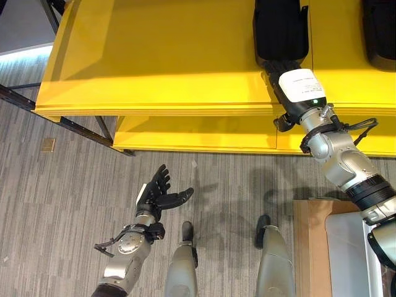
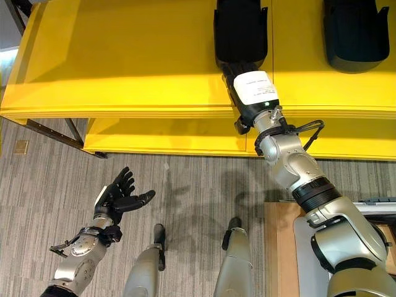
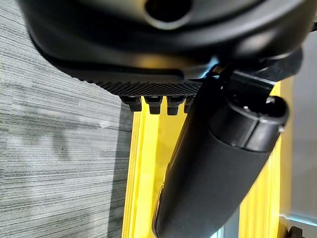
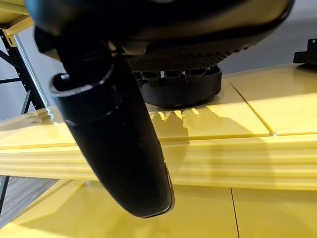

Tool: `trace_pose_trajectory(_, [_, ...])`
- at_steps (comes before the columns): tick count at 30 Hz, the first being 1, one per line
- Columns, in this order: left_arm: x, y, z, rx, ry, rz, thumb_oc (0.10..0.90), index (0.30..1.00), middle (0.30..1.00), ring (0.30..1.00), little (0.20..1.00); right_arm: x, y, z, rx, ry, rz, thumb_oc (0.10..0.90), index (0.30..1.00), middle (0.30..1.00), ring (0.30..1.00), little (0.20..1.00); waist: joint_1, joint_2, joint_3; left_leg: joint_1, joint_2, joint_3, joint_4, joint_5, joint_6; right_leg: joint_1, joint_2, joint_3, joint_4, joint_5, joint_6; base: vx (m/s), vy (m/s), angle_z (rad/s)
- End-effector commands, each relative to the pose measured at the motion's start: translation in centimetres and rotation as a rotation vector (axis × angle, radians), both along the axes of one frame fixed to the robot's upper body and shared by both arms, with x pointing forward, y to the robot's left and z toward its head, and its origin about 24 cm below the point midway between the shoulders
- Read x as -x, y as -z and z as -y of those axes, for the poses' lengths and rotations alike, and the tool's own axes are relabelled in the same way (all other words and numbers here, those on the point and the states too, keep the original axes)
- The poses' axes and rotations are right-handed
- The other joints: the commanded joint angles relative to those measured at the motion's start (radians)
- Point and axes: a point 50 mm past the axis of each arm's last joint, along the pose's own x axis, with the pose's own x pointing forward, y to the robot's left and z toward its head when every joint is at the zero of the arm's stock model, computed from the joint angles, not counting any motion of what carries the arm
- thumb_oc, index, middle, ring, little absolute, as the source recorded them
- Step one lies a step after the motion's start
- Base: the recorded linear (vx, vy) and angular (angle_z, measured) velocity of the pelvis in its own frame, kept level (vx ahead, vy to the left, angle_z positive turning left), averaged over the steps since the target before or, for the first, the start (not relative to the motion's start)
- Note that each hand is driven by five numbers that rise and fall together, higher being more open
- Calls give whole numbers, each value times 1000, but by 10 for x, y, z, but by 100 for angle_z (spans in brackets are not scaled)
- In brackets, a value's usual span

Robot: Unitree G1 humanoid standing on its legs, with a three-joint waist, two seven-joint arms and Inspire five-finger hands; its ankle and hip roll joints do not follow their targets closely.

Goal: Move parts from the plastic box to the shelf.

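You see grey striped carpet [image 1: 74, 204] under everything, a small tan tag [image 1: 47, 145] lying on it, and a brown cardboard sheet [image 1: 311, 247].

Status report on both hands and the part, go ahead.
Right hand reaching onto yellow shelf, at black part; open, not gripping it. Left hand open, idle over floor. Second black part further right on shelf. Nothing in the way.

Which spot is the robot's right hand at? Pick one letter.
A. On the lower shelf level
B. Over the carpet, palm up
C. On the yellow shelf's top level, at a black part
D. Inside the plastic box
C: the right hand reaches onto the top of the yellow shelf, against the black part lying there.
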Motion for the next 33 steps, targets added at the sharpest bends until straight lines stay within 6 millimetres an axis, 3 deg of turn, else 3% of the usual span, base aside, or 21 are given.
trace_pose_trajectory(1, [-10,-37,-7,-18,-8,202,900,1000,1000,1000,1000,-3,-51,-6,3,-5,159,900,1000,1000,1000,1000,31,-26,-18,54,52,-16,72,-94,16,38,-2,53,-143,120,78,0,0,0])
trace_pose_trajectory(9, [-9,-37,-6,-26,2,201,900,1000,1000,1000,1000,0,-44,-16,-44,-66,137,900,1000,1000,1000,1000,26,-37,-20,59,50,-20,85,-104,18,55,-4,52,-142,121,79,0,0,0])
trace_pose_trajectory(22, [-8,-38,-9,-49,8,196,900,1000,1000,1000,1000,14,-34,-26,-111,-172,112,900,1000,1000,1000,1000,30,-96,-46,101,41,-29,103,-139,30,131,-11,45,-177,138,90,4,29,2])
trace_pose_trajectory(28, [-5,-37,-13,-63,6,186,900,1000,1000,1000,1000,19,-18,-28,-162,-207,60,900,1000,1000,1000,1000,30,-133,-72,159,32,-21,75,-145,37,210,-10,40,-246,164,103,22,58,0])
trace_pose_trajectory(33, [-1,-33,-19,-82,-8,164,900,1000,1000,1000,1000,23,-2,-33,-220,-236,7,900,1000,1000,1000,1000,25,-142,-102,199,25,-11,40,-143,48,260,-5,39,-325,195,112,28,56,-5])
